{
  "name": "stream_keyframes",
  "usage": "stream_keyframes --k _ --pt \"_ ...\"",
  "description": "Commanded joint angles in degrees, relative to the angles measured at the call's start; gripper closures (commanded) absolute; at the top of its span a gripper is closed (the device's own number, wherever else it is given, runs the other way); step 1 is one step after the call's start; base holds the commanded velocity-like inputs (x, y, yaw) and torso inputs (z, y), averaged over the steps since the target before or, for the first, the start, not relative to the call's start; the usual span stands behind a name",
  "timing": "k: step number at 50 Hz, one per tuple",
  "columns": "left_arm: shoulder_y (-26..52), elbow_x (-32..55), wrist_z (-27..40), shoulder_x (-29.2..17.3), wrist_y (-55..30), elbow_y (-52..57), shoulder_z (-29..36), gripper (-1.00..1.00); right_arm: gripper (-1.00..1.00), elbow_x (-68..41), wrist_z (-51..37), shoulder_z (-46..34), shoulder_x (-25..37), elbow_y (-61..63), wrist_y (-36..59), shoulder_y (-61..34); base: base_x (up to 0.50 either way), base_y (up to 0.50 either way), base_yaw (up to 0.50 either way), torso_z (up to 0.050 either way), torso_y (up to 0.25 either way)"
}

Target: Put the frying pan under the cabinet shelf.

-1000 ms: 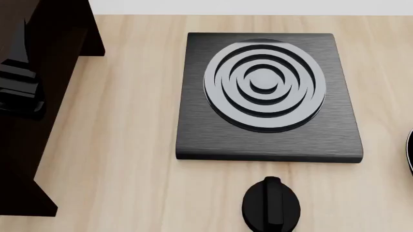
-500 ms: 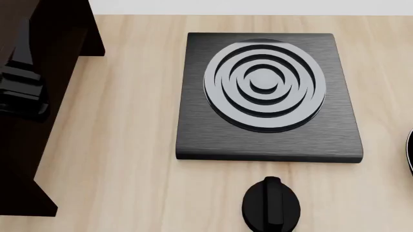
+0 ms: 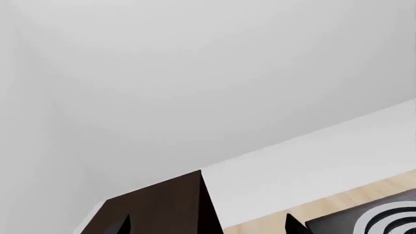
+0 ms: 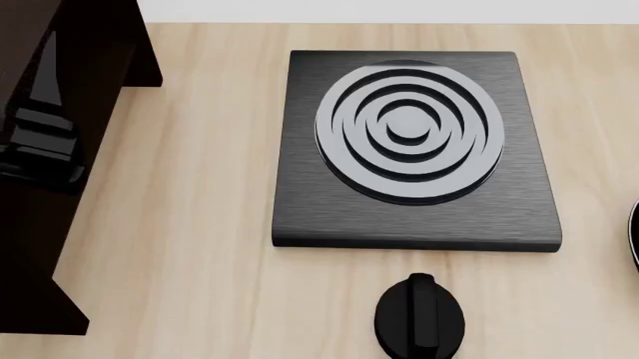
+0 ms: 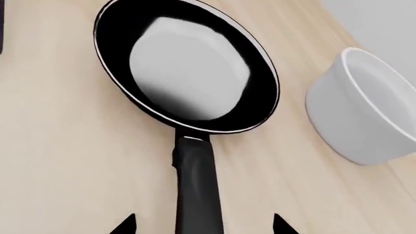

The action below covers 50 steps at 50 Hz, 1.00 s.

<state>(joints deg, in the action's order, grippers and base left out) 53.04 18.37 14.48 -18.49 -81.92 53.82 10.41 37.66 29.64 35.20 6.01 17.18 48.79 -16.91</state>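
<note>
The frying pan [image 5: 188, 68] lies on the wooden counter [image 5: 58, 161] beside the white pot [image 5: 364, 112], its handle [image 5: 198, 190] between the spread, empty fingertips of the right gripper [image 5: 202, 225], while the left gripper [image 3: 206, 226] near the cabinet [image 3: 162, 207] is released too.

Head view: the left arm [image 4: 40, 142], a glossy black body seen against the dark cabinet [image 4: 60, 247], has shifted. Over the two earlier frames to now it has moved slightly rightward and lower in view, and its tapered upper section has lengthened. No other change observed.
</note>
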Motion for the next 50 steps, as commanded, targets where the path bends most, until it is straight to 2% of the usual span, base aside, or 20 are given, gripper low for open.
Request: stream_keyframes --k 1,27,28,38,50 --pt "-0.19 0.33 0.44 -0.10 0.22 -0.05 0.32 -1.00 -1.00 -1.31 -2.13 -1.10 0.82 -4.86 -1.14 -1.39 0.00 0.00 0.00 0.000 0.000" --pt "1.05 1.77 1.24 0.22 -1.71 1.08 -0.11 -1.00 -1.00 -5.34 -6.38 -0.88 2.87 -15.77 -4.06 -2.73 0.00 0.00 0.00 0.000 0.000" --pt "1.10 1.86 1.27 0.25 -1.84 1.23 -0.20 -1.00 1.00 -5.42 -6.81 -1.00 2.80 -16.24 -4.49 -2.78 0.00 0.00 0.00 0.000 0.000" --pt "1.56 2.53 1.69 0.41 -2.53 1.74 -0.32 -1.00 1.00 -3.39 -3.26 -4.96 0.75 -6.51 1.02 -1.99 0.00 0.00 0.00 0.000 0.000" --pt "3.74 5.02 2.03 0.61 -7.29 4.95 -3.41 -1.00 1.00 2.16 2.93 -10.74 1.82 9.03 9.95 -1.46 0.00 0.00 0.00 0.000 0.000"
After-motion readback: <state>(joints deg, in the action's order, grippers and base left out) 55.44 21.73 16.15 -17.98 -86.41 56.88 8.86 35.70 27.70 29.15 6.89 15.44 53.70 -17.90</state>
